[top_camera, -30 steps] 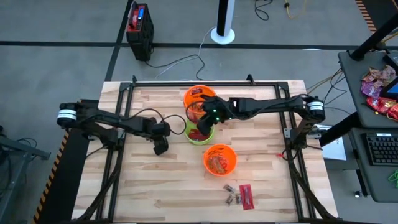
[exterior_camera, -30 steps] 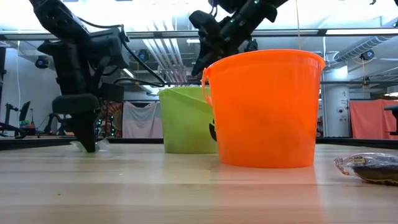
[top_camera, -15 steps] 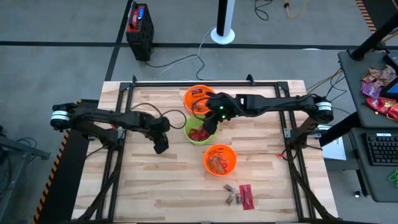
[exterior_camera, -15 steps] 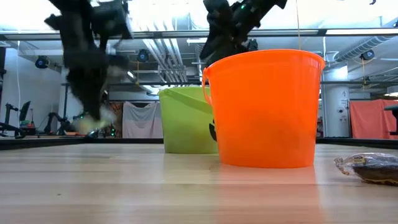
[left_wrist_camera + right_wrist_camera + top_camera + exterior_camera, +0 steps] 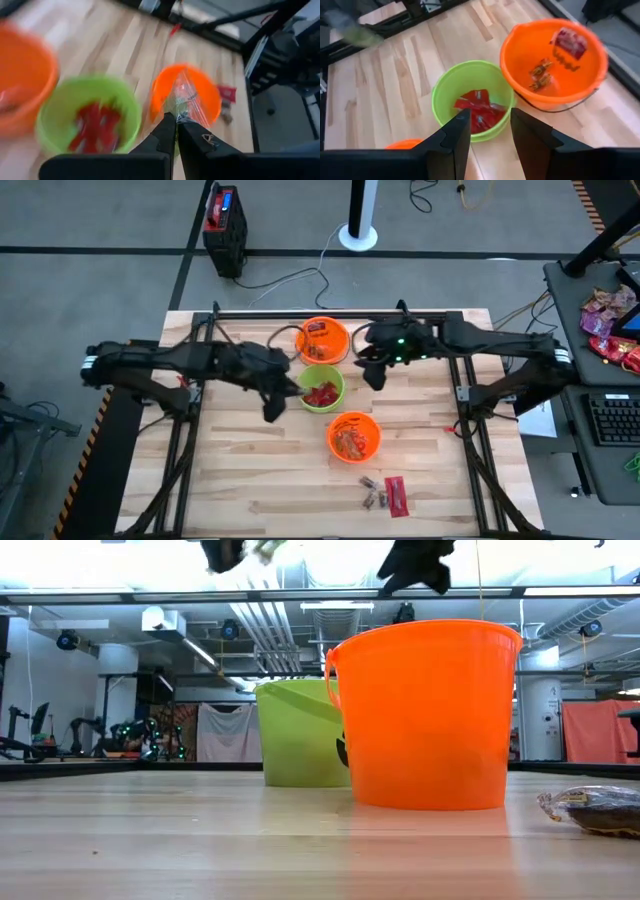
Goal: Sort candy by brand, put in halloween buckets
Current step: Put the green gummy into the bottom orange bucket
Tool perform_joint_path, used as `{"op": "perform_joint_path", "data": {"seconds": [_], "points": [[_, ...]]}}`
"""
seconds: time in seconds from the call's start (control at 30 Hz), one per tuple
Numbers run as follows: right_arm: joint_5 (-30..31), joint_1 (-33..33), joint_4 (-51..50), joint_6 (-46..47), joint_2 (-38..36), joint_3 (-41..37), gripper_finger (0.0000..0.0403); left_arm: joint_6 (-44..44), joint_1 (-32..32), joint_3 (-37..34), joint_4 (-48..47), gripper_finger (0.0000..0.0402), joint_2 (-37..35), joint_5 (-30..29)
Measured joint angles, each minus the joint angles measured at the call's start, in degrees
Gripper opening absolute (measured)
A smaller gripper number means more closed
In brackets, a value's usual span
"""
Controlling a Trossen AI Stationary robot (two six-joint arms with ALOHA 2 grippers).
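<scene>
Green bucket (image 5: 322,389), high view: left gripper (image 5: 272,408) has swung to its nine o'clock; right gripper (image 5: 374,374) has withdrawn toward three. Left wrist: clenched on a clear-wrapped candy (image 5: 186,100), delivery next. Right wrist: fingers (image 5: 451,136) spread, empty.

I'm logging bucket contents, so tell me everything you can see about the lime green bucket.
The lime green bucket is a small round plastic pail, upright on the wooden table between the two orange buckets, just touching or nearly touching the far one. Red packets lie inside. No gripper touches it.
</scene>
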Motion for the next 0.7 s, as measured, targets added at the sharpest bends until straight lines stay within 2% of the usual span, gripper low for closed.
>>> {"op": "perform_joint_path", "data": {"seconds": [0.17, 0.37, 0.57, 0.7], "points": [[0.7, 0.0, -2.1, -1.3, -4.4, -0.3, 0.0130, 5.9, -3.6, 8.7, 4.6, 0.0000, 10.9, -1.9], [0.4, 0.6, -7.9, 5.9, -8.1, -0.4, 0.0128, 10.8, -5.6, 16.3, 4.9, 0.0000, 23.1, -2.3], [0.2, 3.9, -16.0, 12.1, -10.1, -0.5, 0.0128, 13.8, -6.7, 19.0, 5.0, 0.0000, 30.6, -1.3], [-1.0, 7.9, -21.0, 24.0, -11.3, -0.5, 0.0129, 12.1, -6.6, 19.1, 5.1, 0.0000, 32.8, -1.3]]}}
